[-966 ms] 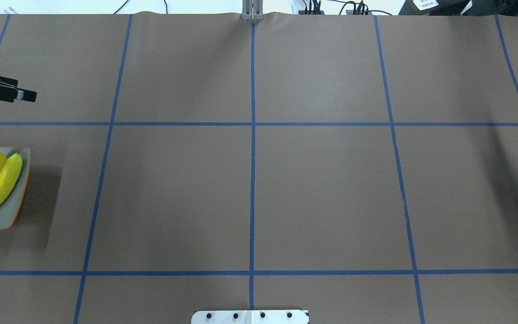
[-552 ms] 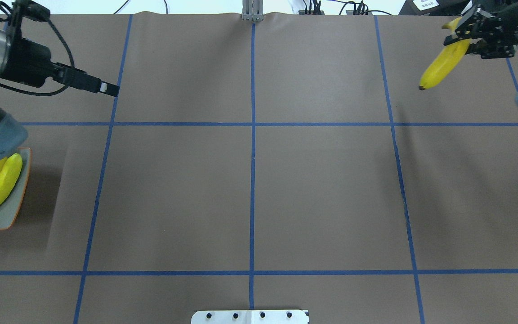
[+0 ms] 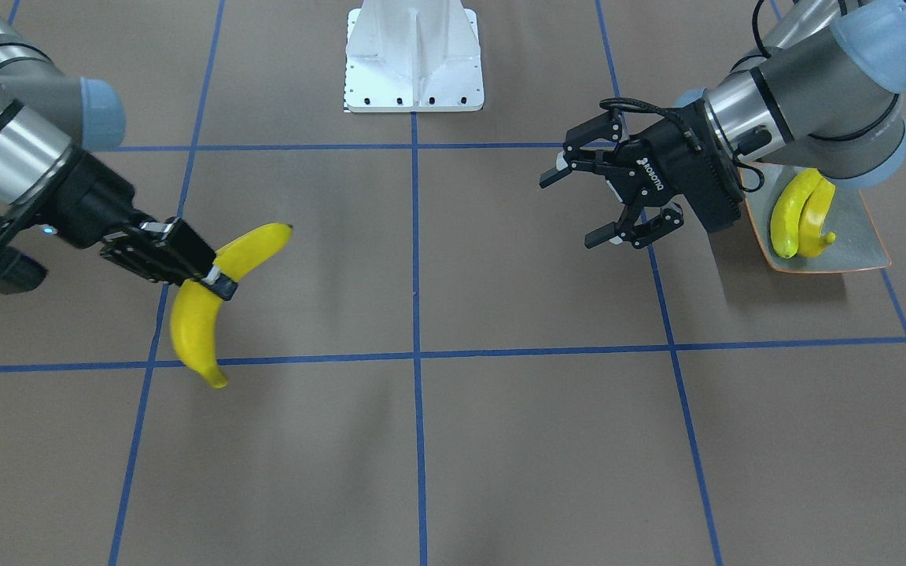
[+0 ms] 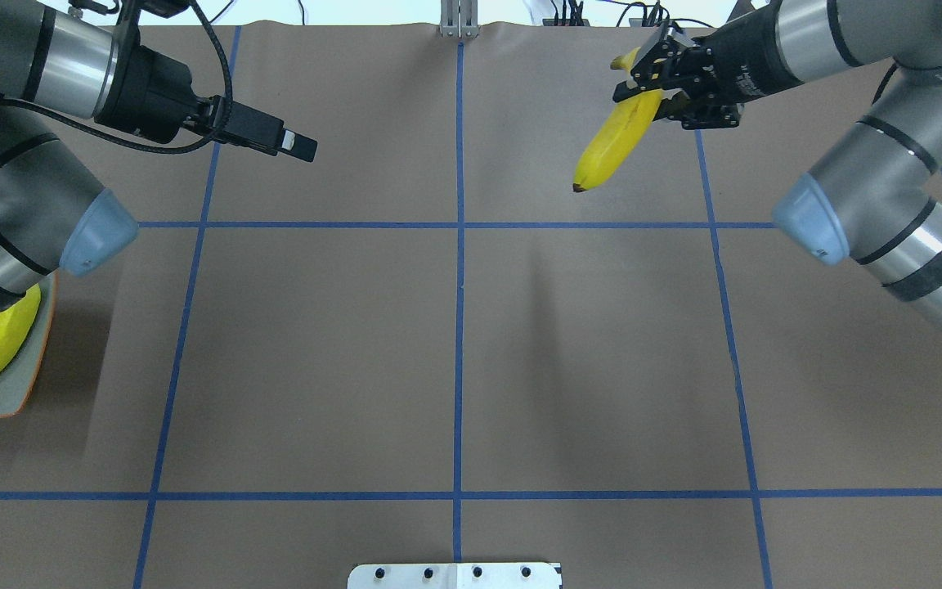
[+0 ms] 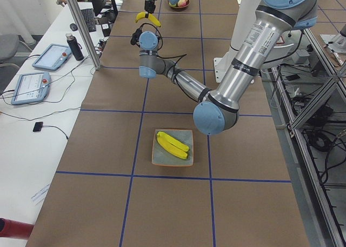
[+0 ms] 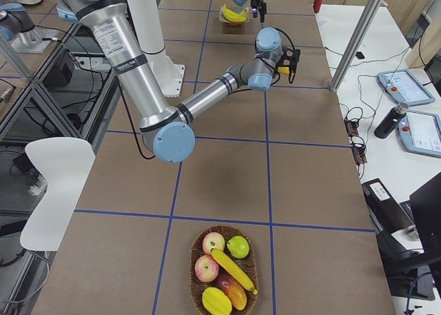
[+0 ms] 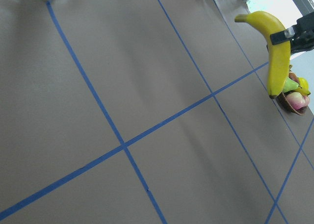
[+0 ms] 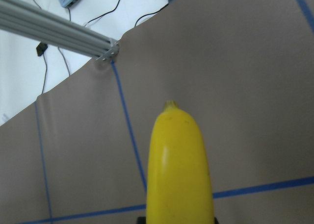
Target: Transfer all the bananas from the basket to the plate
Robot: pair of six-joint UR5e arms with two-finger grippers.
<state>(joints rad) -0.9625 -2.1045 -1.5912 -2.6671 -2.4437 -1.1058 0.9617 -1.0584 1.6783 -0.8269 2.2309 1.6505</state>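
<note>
Over brown table (image 4: 316,343), newly bringing banana (image 4: 614,143) toward plate (image 3: 858,240), clamped in right gripper (image 3: 215,277). Extending left gripper (image 3: 577,207), jaws apart, probably for handover.

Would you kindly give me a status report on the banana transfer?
Right gripper shut on glossy yellow curved banana, held aloft. Left gripper open, empty, near square grey-green plate carrying two bananas. One banana in woven basket. Nothing visible between grippers.
</note>
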